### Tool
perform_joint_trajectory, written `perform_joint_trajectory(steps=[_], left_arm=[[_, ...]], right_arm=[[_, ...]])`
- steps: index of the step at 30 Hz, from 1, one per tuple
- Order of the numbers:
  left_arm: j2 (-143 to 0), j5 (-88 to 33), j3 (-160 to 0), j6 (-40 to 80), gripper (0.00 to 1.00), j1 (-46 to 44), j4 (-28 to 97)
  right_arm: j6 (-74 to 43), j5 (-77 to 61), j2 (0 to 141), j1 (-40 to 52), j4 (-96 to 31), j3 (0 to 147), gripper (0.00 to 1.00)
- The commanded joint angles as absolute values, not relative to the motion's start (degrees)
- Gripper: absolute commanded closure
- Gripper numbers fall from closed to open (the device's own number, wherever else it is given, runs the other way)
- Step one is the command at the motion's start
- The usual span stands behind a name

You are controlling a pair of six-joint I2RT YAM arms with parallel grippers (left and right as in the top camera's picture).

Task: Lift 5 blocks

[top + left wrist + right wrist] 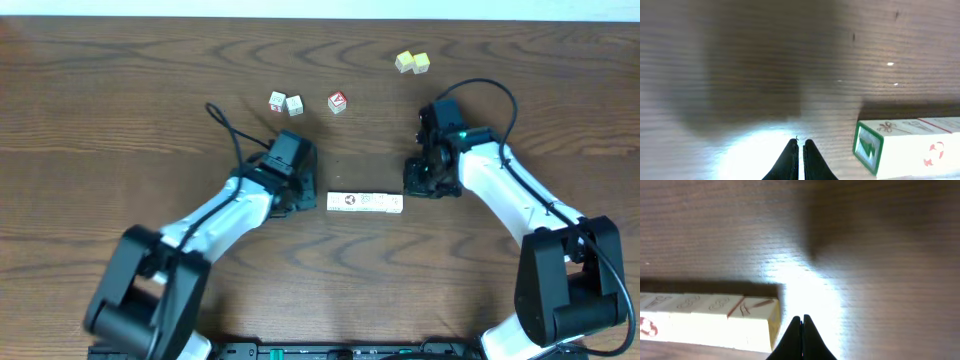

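Mid brown wooden table (120, 130), row of small whitish printed cubes (365, 203); left gripper (801, 146) at its 9 o'clock end, right gripper (802, 320) at 3 o'clock, both jaws together.

Two arms (215, 215) of white links and bulky black joints, looping black cables (225, 125), slim tapered black claw fingers (787, 162).

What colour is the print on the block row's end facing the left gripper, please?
Green, on the whitish printed blocks; clearest in the left wrist view.
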State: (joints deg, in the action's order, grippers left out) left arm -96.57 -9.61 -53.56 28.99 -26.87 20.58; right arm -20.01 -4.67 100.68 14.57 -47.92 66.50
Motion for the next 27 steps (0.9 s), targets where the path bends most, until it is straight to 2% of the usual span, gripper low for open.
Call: perform_joint_trajectory(steps=[1, 3, 5, 6, 8, 11, 12, 13, 21, 27], left_arm=[[-88.49, -7.84, -55.11, 27.68, 0.92, -24.29, 23.22], [-83.61, -7.84, -55.11, 27.66, 0.86, -22.57, 25.91], [-78.13, -7.81, -55.11, 27.68, 0.7, -20.4, 29.67], [-75.37, -7.79, -55.11, 27.68, 0.6, -19.18, 31.57], [-70.54, -7.84, -55.11, 27.73, 0.44, -16.8, 34.96], [-64.25, -7.84, -55.11, 27.7, 0.3, -13.8, 39.88], [-62.59, -7.84, -55.09, 27.7, 0.27, -13.13, 41.19], [-61.21, -7.84, -55.09, 27.7, 0.25, -12.64, 42.24], [-56.77, -7.86, -55.09, 27.7, 0.24, -12.27, 44.14], [-57.63, -7.86, -55.09, 27.7, 0.24, -12.27, 44.14]], right_arm=[[-19.2, -1.5, 98.65, 14.13, -52.29, 72.05, 0.99], [-19.2, -1.56, 96.4, 13.96, -56.71, 74.5, 0.99], [-19.2, -1.58, 93.49, 13.91, -60.73, 75.72, 0.92], [-19.22, -1.58, 91.11, 13.91, -63.02, 75.72, 0.85], [-19.22, -1.56, 87.26, 13.98, -66.85, 75.57, 0.69], [-19.22, -1.54, 81.01, 14.39, -72.1, 75.02, 0.39], [-19.25, -1.56, 79.0, 14.7, -73.41, 74.67, 0.06], [-19.57, -1.74, 76.73, 15.14, -74.72, 74.15, 0.01], [-31.44, -2.0, 65.82, 18.59, -79.68, 69.84, 0.01], [-31.46, -1.96, 64.84, 18.59, -79.66, 69.84, 0.01]])
